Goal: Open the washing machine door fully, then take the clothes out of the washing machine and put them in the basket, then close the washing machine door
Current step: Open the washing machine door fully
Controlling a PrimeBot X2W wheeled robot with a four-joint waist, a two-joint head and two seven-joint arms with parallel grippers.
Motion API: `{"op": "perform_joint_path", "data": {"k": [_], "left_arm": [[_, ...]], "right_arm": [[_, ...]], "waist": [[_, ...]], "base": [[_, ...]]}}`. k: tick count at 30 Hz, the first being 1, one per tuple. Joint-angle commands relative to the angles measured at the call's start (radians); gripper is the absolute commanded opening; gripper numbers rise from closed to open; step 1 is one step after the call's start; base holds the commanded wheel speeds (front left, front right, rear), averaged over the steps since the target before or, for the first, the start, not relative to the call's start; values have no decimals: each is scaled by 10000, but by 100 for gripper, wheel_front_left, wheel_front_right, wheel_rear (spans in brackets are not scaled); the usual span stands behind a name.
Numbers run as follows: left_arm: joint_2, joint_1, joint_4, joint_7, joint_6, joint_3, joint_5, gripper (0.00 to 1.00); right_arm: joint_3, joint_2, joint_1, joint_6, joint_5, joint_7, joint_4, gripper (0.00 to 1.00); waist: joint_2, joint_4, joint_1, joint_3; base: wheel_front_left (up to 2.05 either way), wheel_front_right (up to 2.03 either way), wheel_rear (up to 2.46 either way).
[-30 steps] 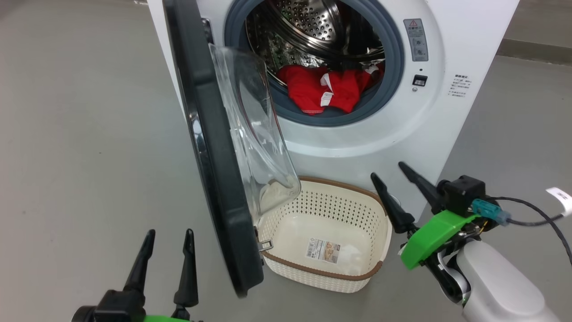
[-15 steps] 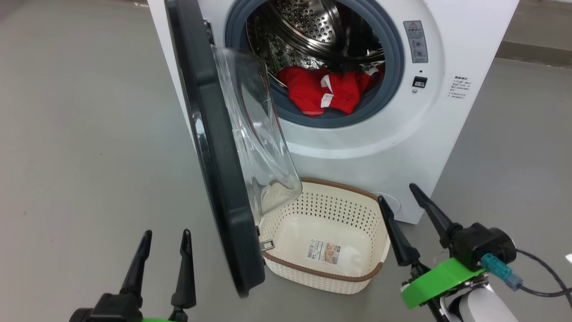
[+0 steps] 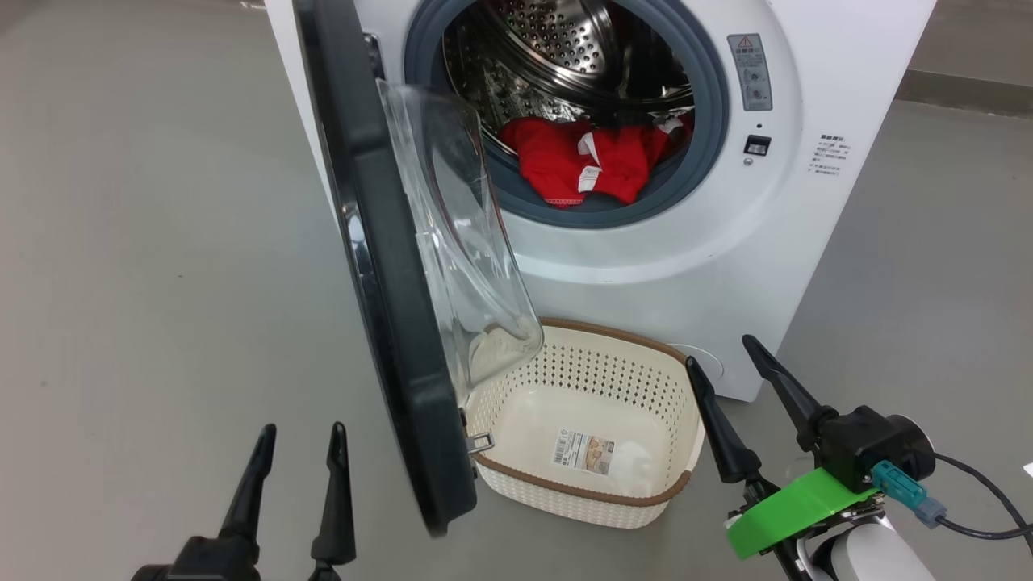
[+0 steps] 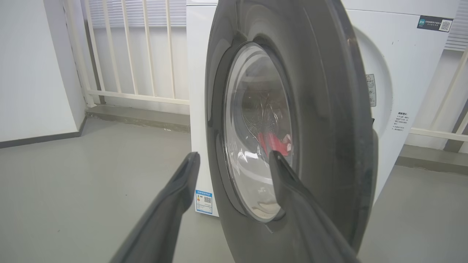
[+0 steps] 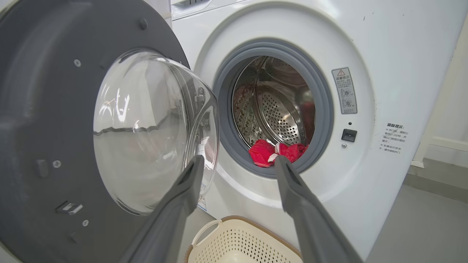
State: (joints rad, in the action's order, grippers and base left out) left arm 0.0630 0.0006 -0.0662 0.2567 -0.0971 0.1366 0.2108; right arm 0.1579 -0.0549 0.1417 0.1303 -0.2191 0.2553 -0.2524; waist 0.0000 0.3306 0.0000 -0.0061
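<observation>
- Saw the washing machine [image 3: 686,266] at 12 o'clock of the head view, white, standing on a grey floor [image 3: 145,242].
- Found the washing machine door [image 3: 379,266] swung out from the 9 o'clock side of the opening, nearly edge-on to the head camera, with its clear bowl bulging toward 3 o'clock.
- Spotted the clothes [image 3: 581,165], red with white trim, heaped at 6 o'clock inside the steel drum [image 3: 565,40] and lapping onto the grey gasket [image 3: 710,105].
- Noted the basket [image 3: 565,504] on the floor at 6 o'clock of the opening, near the machine's front, with a label sticker [image 3: 585,452] on its bottom and its 9 o'clock end tucked under the door's bowl.
- Saw the left gripper [image 3: 302,428] at 7 o'clock of the head view, fingers spread, gripping nothing, pointing to 12 o'clock on the door's outer side, apart from it.
- Saw the right gripper [image 3: 718,350] at 4 o'clock, fingers spread wide, gripping nothing, close by the basket's 3 o'clock rim; could not tell whether touching.
</observation>
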Motion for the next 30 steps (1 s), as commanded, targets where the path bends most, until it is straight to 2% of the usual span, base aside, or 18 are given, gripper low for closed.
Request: {"op": "perform_joint_path", "data": {"k": [1, 6, 7, 8, 9, 10, 11, 12, 20, 30], "left_arm": [[15, -178, 217, 51, 4, -318, -81, 100], [1, -210, 131, 51, 36, -299, -64, 100], [0, -221, 113, 51, 42, -290, -65, 85], [-2, -231, 112, 51, 38, -284, -68, 50], [-5, -239, 116, 51, 36, -274, -72, 36], [-6, -251, 125, 51, 41, -253, -79, 14], [-6, -251, 125, 51, 41, -253, -79, 14], [-6, -269, 134, 51, 50, -226, -92, 0], [63, -815, 712, 51, 194, -311, -129, 0], [-7, -1801, 2323, 51, 306, -144, -105, 0]], "right_arm": [[235, 45, 57, 4, -59, 64, 240, 100], [304, 45, 45, 4, -128, 64, 212, 100], [312, 46, 44, 4, -144, 64, 211, 100], [319, 46, 44, 4, -152, 64, 210, 100], [321, 46, 43, 4, -155, 64, 209, 100], [322, 46, 41, 4, -160, 64, 207, 100], [322, 46, 41, 4, -160, 64, 207, 100], [320, 46, 37, 4, -172, 64, 204, 100], [338, 46, 18, 4, -253, 64, 102, 100], [489, 47, 75, 4, -263, 64, 47, 100]], "waist": [[0, -12, 0, 8], [0, -51, 0, 9], [0, -59, 0, 6], [0, -67, 0, 1], [0, -72, 0, -5], [0, -78, 0, -14], [0, -78, 0, -14], [0, -83, 0, -26], [0, -130, 0, -116], [0, -255, 0, -62]], "base": [[0, 0, 0], [0, 0, 0], [0, 0, 0], [0, 0, 0], [0, 0, 0], [0, 0, 0], [0, 0, 0], [0, 0, 0], [0, 0, 0], [0, 0, 0]]}}
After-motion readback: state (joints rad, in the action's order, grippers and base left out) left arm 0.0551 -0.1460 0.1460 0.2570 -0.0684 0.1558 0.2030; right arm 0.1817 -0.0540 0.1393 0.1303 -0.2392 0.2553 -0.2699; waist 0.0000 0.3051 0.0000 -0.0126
